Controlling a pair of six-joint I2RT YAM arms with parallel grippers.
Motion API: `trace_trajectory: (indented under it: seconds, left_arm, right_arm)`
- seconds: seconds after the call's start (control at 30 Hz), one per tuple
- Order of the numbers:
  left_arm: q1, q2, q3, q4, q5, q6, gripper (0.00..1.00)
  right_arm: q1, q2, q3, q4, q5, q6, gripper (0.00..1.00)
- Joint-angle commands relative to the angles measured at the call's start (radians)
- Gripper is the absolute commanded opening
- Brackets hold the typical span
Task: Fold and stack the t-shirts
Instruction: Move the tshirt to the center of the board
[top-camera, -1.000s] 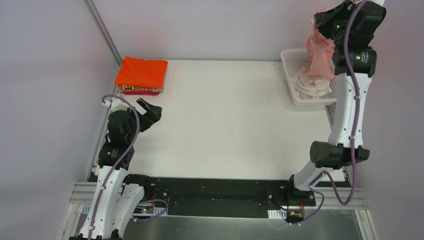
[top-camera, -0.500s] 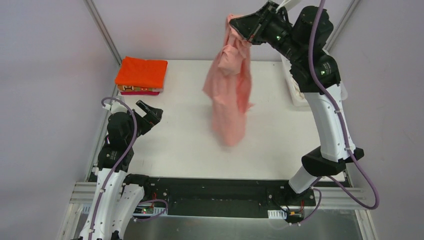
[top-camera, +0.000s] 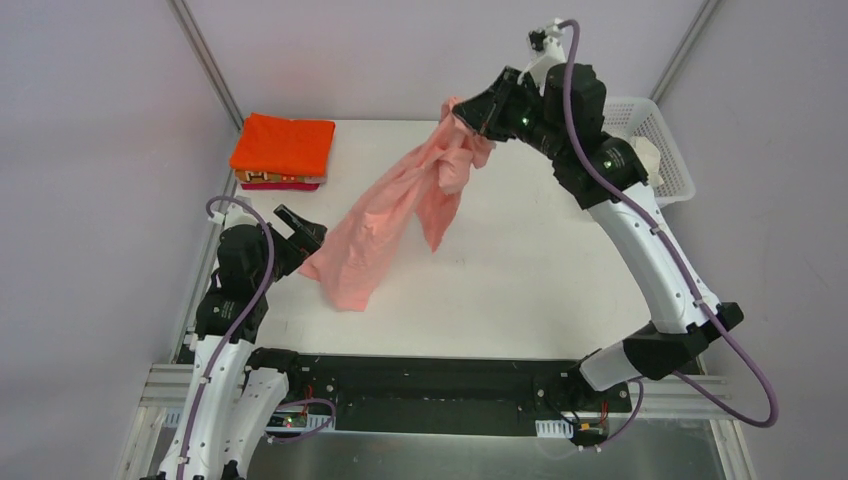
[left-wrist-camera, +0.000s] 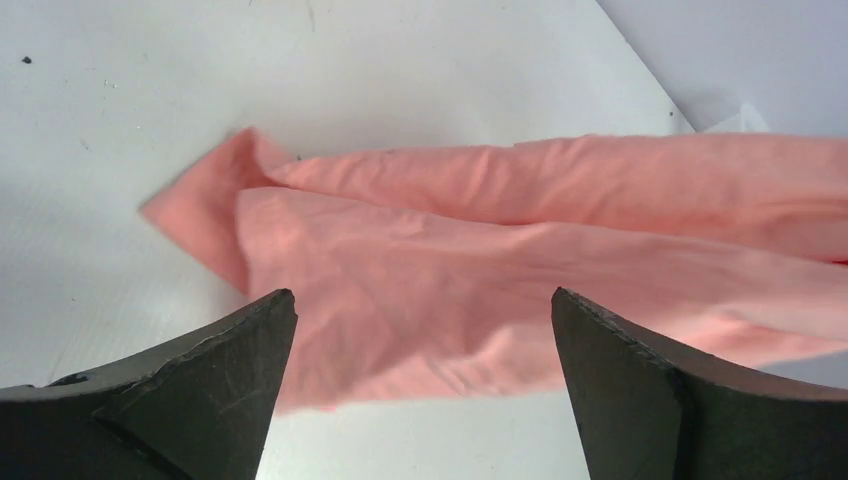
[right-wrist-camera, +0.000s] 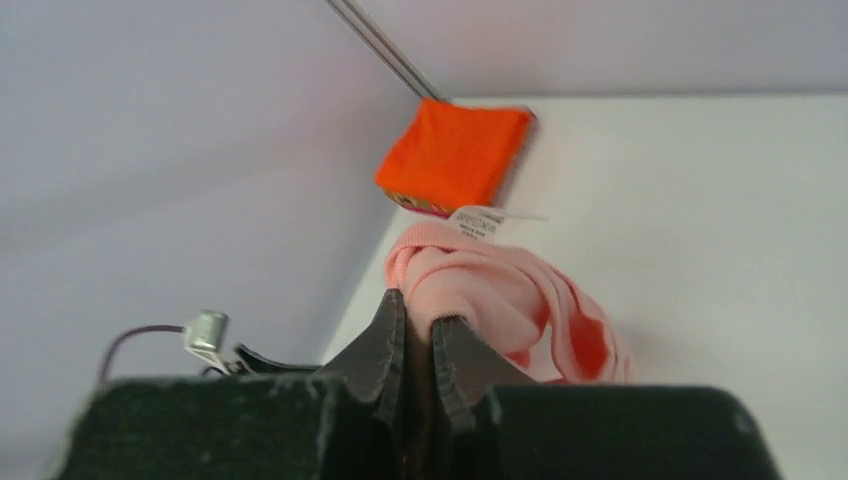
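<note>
right gripper (right-wrist-camera: 418, 312) pinches salmon pink t-shirt (right-wrist-camera: 510, 295)

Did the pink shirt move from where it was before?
Yes. The pink shirt swung left, away from the white basket and out over the table, its low end near the left hand. The right hand holds it.

table (top-camera: 520, 260): white, matte | walls (top-camera: 90, 150): pale lilac, behind and beside table | metal posts (top-camera: 205, 60): rising from table's far corners | light: even, soft
</note>
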Motion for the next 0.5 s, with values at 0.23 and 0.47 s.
trace_trajectory:
  seconds: [0.23, 0.47]
  left_arm:
    - [-0.004, 0.155, 0.022, -0.008, 0.072, -0.02, 1.0]
    - [-0.014, 0.299, 0.029, -0.008, 0.166, -0.017, 1.0]
  right_arm:
    - [-0.164, -0.183, -0.605, -0.148, 0.614, 0.11, 0.99]
    - [-0.184, -0.225, -0.655, -0.274, 0.71, 0.05, 1.0]
